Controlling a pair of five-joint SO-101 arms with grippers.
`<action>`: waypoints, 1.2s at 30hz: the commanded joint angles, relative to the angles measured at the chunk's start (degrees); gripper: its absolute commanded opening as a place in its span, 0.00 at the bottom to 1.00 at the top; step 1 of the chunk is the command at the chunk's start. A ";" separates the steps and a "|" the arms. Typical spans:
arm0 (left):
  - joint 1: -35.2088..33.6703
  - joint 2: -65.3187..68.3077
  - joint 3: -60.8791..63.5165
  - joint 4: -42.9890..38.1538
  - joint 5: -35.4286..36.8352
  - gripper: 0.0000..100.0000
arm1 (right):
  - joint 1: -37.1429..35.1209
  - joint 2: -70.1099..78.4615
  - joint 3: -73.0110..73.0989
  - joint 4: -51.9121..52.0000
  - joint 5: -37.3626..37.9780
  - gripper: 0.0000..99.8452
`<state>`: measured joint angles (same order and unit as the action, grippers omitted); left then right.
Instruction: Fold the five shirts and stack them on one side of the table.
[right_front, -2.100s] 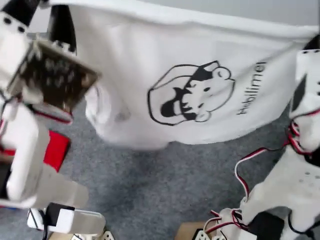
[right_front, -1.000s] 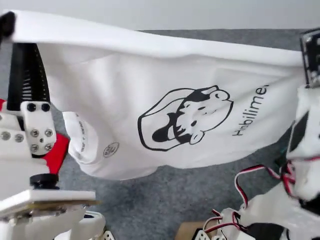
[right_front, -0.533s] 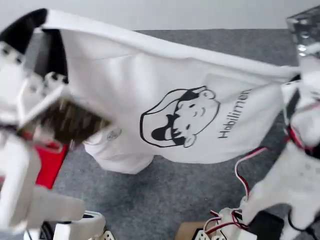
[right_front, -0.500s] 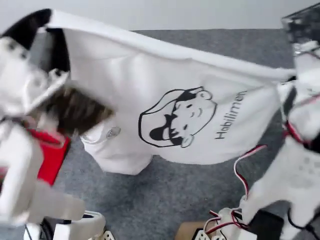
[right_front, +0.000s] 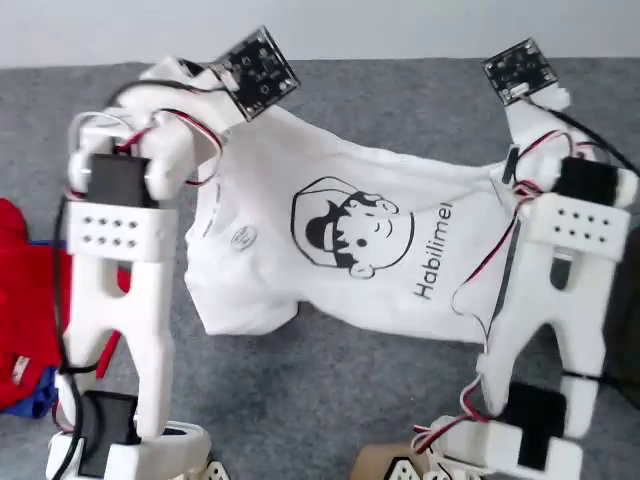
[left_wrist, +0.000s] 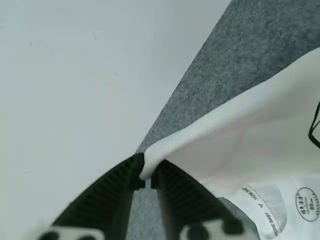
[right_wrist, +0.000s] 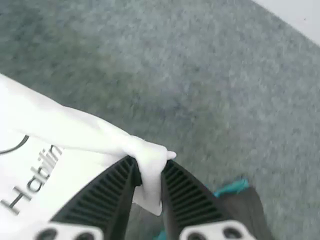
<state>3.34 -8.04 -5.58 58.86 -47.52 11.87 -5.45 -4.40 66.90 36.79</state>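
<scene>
I found both claws closed on the white shirt (right_front: 350, 250): the left gripper (left_wrist: 145, 172) pinched its far edge, the right gripper (right_wrist: 149, 172) a bunched corner. The shirt hung print-up over the table (right_front: 400, 100) between the arms. Such thin pinches could slip under tension. Its neck pointed toward the left arm, its long axis running from arm to arm.

Held up over grey table (right_front: 330, 400): white shirt (right_front: 340, 290), printed face up, far edge stretched between wrists of left arm (right_front: 115, 260) and right arm (right_front: 575, 250). Neck label (right_front: 240, 237) nearer left arm. Red cloth (right_front: 20, 300) at left edge, blue scrap (right_front: 35, 402) beneath.
</scene>
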 joint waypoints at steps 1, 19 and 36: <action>-0.62 -0.70 9.19 -14.42 0.00 0.01 | -0.22 2.77 -0.53 -9.27 0.18 0.01; -1.41 17.05 3.91 -50.37 3.25 0.01 | -0.40 14.37 -0.53 -50.77 0.88 0.01; 0.44 29.01 -12.88 -50.02 3.16 0.01 | 0.66 17.63 -0.53 -56.84 4.22 0.01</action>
<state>3.16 21.76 -14.02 10.07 -44.88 11.69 13.10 -4.22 11.60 40.48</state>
